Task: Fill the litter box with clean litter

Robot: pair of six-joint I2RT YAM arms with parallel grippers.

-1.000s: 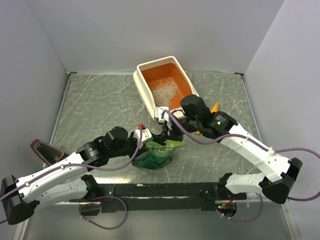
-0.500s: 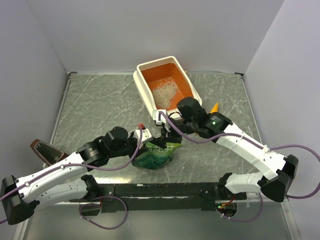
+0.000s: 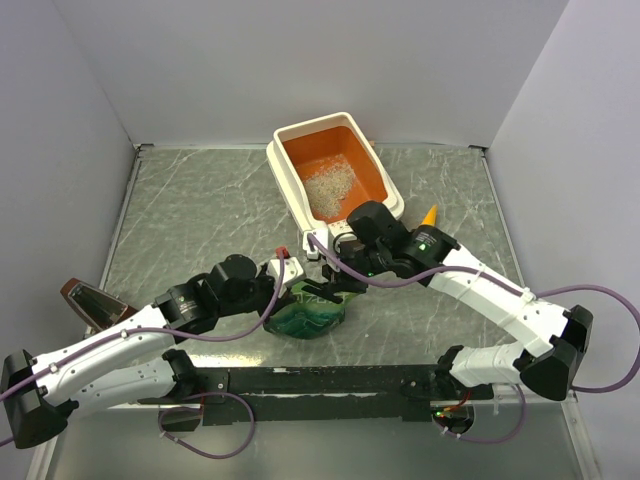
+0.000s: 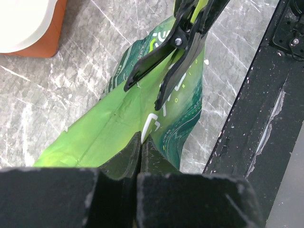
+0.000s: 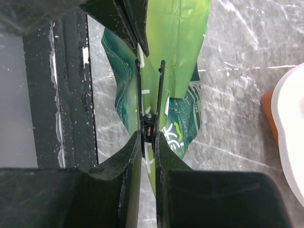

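- Surface [image 3: 200, 220]: grey, marble-patterned; carries every item.
- Litter box [image 3: 288, 185]: far centre, apart from both hands; orange floor mostly bare.
- Green bag [image 4: 109, 123]: near the arm bases, held up between the two hands; presumably the litter supply.
- Clean litter [image 3: 330, 184]: small pale patch inside the box; filling judged done.
- Left hand [image 4: 141, 145]: pinched onto the bag's fold, steadying it.
- Right hand [image 5: 148, 142]: closed on the black clip [image 4: 178, 52]. The clip's prongs are spread astride the bag's top, apparently squeezed for clipping it shut.
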